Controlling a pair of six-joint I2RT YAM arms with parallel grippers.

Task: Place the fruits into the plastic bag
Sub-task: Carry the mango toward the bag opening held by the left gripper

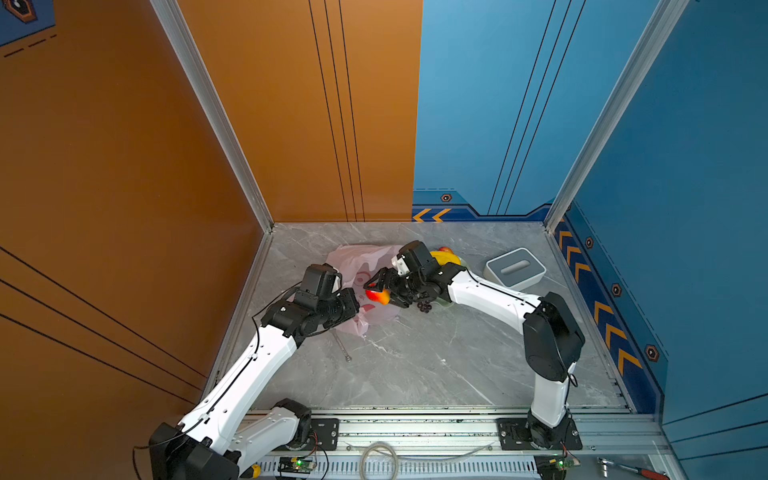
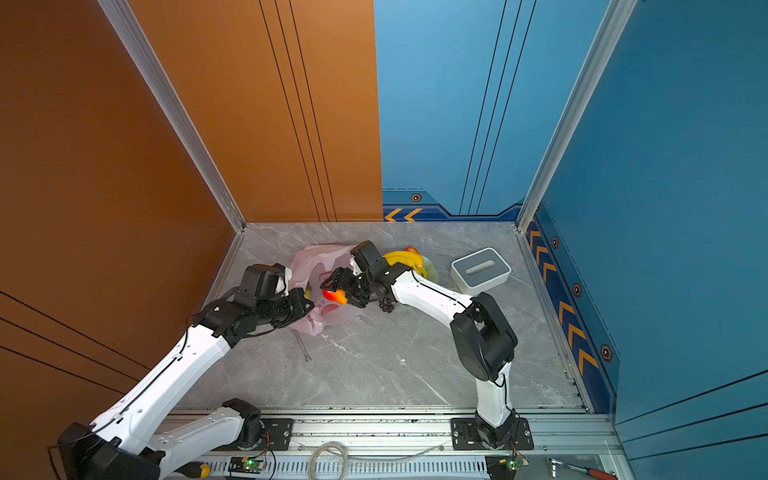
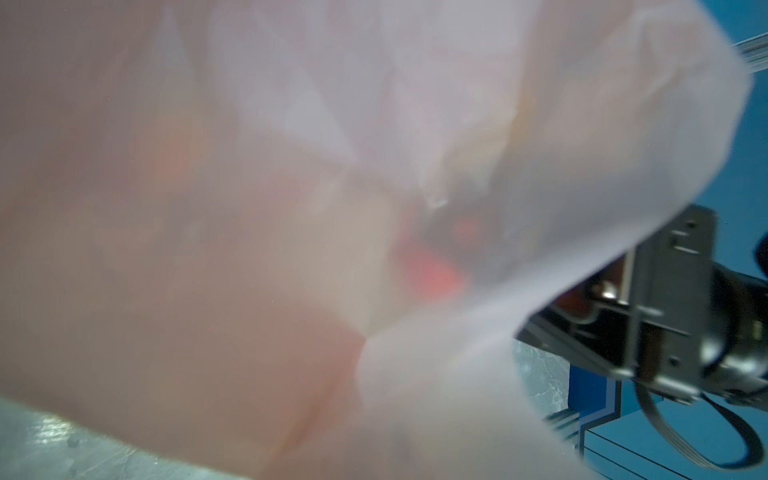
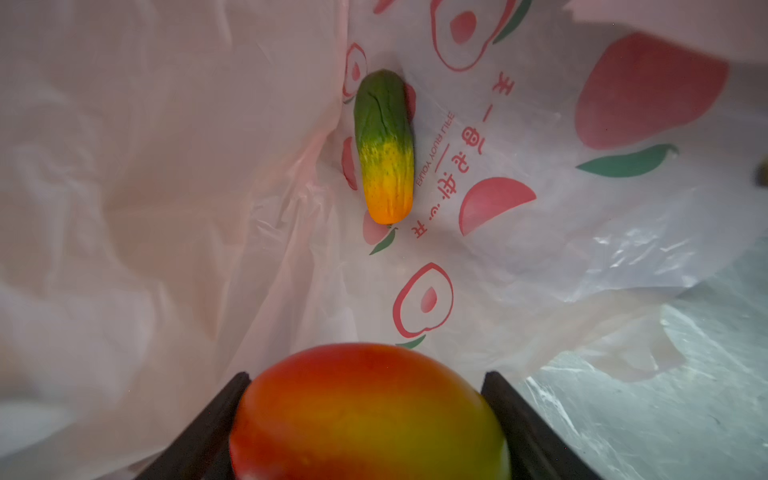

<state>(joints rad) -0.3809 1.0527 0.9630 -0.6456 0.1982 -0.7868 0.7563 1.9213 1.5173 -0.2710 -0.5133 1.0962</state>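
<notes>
The pale-pink plastic bag [image 1: 356, 262] [image 2: 316, 259] lies crumpled at the table's back middle. My right gripper [image 1: 374, 287] [image 4: 368, 379] is shut on a red-orange mango [image 1: 378, 296] [image 4: 365, 415] at the bag's mouth. A green-to-orange fruit [image 4: 384, 145] lies inside the bag. My left gripper [image 1: 354, 304] is shut at the bag's left edge; the film [image 3: 291, 208] hides its jaws. The yellow banana bunch [image 1: 445, 257] and dark grapes [image 1: 424, 307] sit behind and under the right arm.
A white-and-grey box [image 1: 515, 268] stands at the back right. A pale green dish [image 2: 432, 272] holds the bananas. A small metal wrench [image 1: 343, 347] lies on the marble table in front of the bag. Walls close in the left, back and right.
</notes>
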